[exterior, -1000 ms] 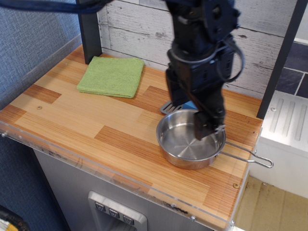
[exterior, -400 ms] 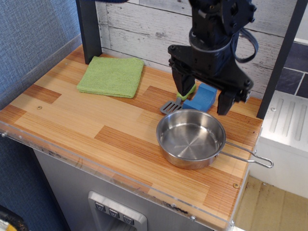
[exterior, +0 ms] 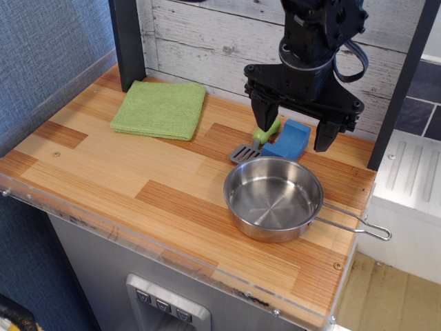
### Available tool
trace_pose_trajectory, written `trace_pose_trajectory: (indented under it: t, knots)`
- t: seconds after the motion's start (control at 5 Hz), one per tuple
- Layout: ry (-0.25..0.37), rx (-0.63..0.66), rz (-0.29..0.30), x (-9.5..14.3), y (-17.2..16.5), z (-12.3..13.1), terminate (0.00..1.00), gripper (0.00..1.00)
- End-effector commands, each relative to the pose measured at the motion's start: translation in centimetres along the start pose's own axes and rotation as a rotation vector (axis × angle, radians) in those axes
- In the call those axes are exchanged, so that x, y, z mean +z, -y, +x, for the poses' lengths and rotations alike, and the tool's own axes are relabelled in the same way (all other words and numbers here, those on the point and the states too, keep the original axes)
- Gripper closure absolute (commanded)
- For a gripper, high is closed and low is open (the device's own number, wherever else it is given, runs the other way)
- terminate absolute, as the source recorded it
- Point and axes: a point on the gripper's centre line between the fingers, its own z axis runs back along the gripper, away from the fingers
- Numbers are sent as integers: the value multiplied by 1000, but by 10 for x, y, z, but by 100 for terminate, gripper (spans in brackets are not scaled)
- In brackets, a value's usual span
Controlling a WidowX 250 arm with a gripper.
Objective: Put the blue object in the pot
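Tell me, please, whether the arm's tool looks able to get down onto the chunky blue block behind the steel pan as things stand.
Probably yes. The tool hangs open above the chunky blue block, fingers either side, nothing over it. The green-handled spatula lies close on one side and may crowd a finger.

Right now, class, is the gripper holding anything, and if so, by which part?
Nothing is held. The gripper is open, its fingers spread above the blue block, which lies on the table behind the pot.
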Motion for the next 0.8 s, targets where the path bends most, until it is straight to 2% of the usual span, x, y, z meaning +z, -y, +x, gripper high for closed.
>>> trace_pose_trajectory:
  t: [0.0,0.4,0.6]
  knots:
    - [3,34,-2,-24,-14,25,0,0]
    - [-37,55,3,-59,-24,33,0,0]
    - [-74,25,4,-68,-20,28,0,0]
